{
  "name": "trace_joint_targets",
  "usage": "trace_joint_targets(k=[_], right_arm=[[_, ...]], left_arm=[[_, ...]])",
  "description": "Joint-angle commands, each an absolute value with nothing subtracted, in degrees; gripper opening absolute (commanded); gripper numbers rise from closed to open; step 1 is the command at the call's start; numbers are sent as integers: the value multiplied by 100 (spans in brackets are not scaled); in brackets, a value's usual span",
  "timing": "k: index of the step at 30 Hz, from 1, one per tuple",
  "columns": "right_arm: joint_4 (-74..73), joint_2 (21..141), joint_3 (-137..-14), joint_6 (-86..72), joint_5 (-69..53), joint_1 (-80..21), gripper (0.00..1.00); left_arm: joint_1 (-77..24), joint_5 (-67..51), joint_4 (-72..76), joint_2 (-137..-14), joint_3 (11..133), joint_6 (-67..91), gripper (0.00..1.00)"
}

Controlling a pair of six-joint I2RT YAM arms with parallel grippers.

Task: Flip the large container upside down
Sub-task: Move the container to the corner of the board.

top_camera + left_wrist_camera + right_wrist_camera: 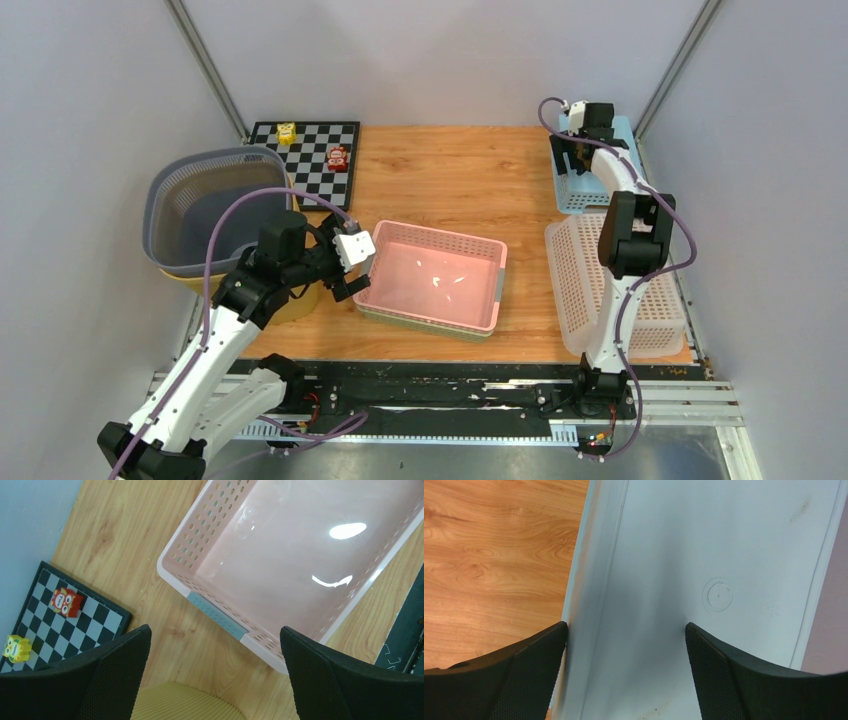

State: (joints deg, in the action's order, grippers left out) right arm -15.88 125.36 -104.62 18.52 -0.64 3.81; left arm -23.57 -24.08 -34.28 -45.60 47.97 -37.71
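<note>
Two arms, one task item.

Item: blue basket, judged to be the large container. It stands at the far right of the table.

Left gripper (345, 265): just left of the pink basket, jaws wide, holding nothing. In the left wrist view the left gripper (215, 632) lines up on the grey handle strip (217, 615) of the pink basket (200, 535), still apart from it.

Right gripper (568, 158): well right of and beyond the pink basket, over the blue basket (590, 195), jaws wide and empty.

Other stock:
- white basket (570, 270), lying just right of the pink basket
- grey round basket (165, 200) and checkerboard (310, 165), left and beyond

Hazards, as judged:
- The rim is thin and perforated, so a shallow bite may slip as the basket tips.
- Lifting one end alone may push the light basket into the white basket instead of rolling it over.
- The left elbow works close to the grey round basket and may knock it.
</note>
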Motion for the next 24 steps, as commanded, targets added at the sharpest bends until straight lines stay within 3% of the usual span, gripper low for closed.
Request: trace_joint_targets(k=[1, 13, 19, 24], right_arm=[[-2531, 12570, -10137, 1813, -360, 475, 88], [-2549, 12338, -10741, 1644, -603, 355, 93], [-2540, 11832, -11030, 1700, -743, 312, 95], [-2345, 11048, -10574, 2118, -1074, 261, 96]], left_arm=[[-2294, -2533, -3385, -4470, 4799, -3740, 100], [-2294, -2516, -3352, -4477, 4790, -3727, 100], [-2294, -2510, -3331, -4442, 4773, -3718, 100], [-2294, -2538, -3334, -4355, 4742, -3735, 100]])
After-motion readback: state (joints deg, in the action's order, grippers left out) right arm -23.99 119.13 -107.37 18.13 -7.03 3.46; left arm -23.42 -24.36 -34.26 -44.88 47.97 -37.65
